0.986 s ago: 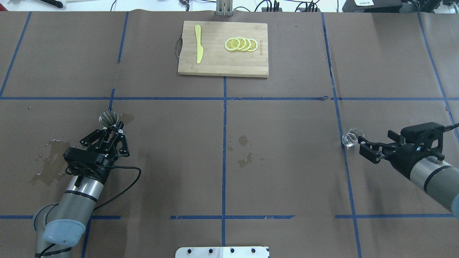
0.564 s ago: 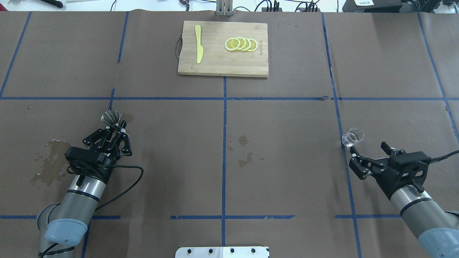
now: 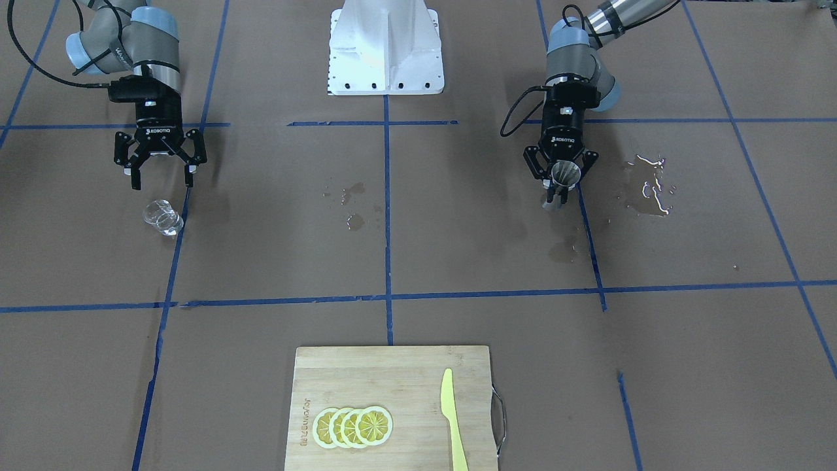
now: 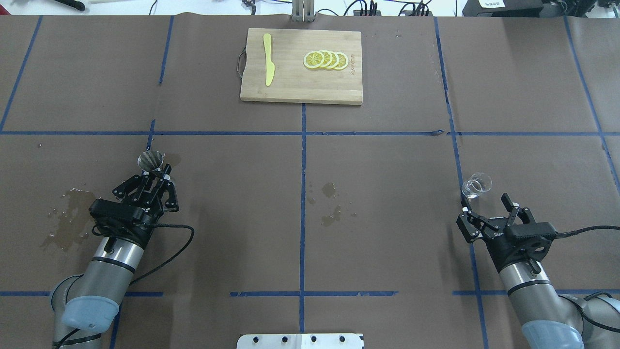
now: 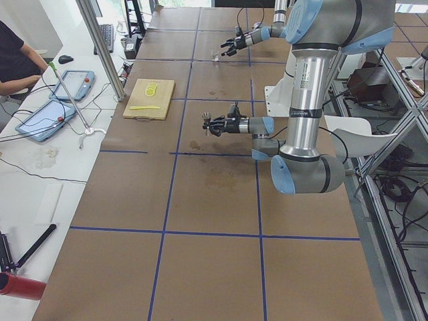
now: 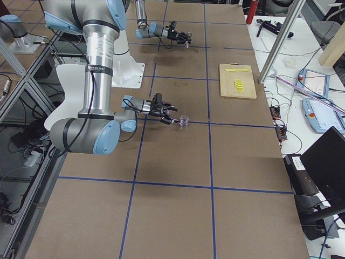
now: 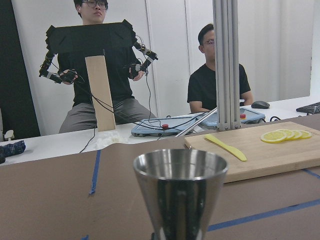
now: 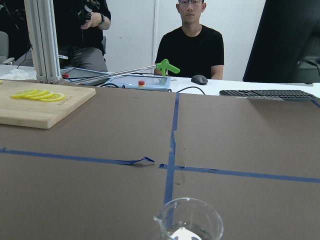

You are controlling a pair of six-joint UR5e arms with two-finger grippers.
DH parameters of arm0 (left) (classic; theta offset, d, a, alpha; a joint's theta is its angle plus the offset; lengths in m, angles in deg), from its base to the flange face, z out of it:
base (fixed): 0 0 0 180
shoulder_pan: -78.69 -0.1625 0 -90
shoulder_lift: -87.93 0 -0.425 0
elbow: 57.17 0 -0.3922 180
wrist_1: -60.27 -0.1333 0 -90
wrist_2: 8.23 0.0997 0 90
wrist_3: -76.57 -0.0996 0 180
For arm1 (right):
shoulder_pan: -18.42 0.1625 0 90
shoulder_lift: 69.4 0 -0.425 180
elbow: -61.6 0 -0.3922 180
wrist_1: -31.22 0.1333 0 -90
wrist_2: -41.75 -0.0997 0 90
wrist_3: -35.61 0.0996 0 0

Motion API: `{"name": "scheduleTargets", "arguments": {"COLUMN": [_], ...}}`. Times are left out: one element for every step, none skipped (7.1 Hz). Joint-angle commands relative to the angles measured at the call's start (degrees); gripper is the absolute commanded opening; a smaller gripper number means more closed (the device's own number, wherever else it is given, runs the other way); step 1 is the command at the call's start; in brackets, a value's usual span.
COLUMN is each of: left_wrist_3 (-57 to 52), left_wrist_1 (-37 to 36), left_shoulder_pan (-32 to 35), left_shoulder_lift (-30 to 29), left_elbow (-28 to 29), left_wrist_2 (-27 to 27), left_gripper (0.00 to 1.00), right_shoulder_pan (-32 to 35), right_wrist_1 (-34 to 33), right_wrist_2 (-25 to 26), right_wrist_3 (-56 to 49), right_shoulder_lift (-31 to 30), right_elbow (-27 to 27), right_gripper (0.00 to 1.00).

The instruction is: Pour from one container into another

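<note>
With the jigger (image 4: 150, 159) gripped in the left hand (image 4: 159, 172), well apart from the cup (image 4: 476, 184) on the worktop (image 4: 387, 194), grasping is judged the step in hand: the open right hand (image 4: 485, 206), just beside the cup, must be advanced around it.

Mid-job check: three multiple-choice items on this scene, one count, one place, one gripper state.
1. Lemon slices on the cutting board: A two, B four, C six.
2. The glass cup stands: A on the board, B on the table just ahead of the right gripper, C inside that gripper.
3. The left gripper is: A open and empty, B shut on the jigger, C out of view.
Key: 1 B, four overlapping slices; 2 B, cup stands free of the open gripper; 3 B, it grips the jigger.
</note>
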Motion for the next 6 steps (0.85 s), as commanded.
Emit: {"name": "scheduleTargets", "arguments": {"left_wrist_3": [0.12,0.03,0.03,0.03,-0.06,-0.06], "left_wrist_1": [0.03,0.03,0.03,0.03,0.03,0.03], "left_shoulder_pan": [0.00,0.00,0.00,0.00,0.00,0.00], "left_shoulder_lift": [-0.12,-0.12,-0.21,-0.21,-0.21,-0.21], "left_elbow": [0.10,0.10,0.10,0.10,0.10,0.10], "left_wrist_2": [0.09,0.09,0.09,0.09,0.00,0.00], "left_gripper": [0.00,0.00,0.00,0.00,0.00,0.00], "right_shoulder_pan": [0.04,0.13,0.22,0.65,1.36,2.15], "right_wrist_1": [0.05,0.23,0.14,0.14,0.14,0.05], "right_wrist_2": [1.16,1.08,1.08,0.99,0.73,0.03], "right_wrist_3": [0.52,2.53,3.59,3.60,3.60,3.60], "right_shoulder_lift": [2.82,3.45,3.46,3.29,3.46,3.46], "right_elbow": [3.01,5.11,5.13,5.31,5.57,5.83], "right_gripper": [0.97,0.95,0.93,0.92,0.92,0.92]}}
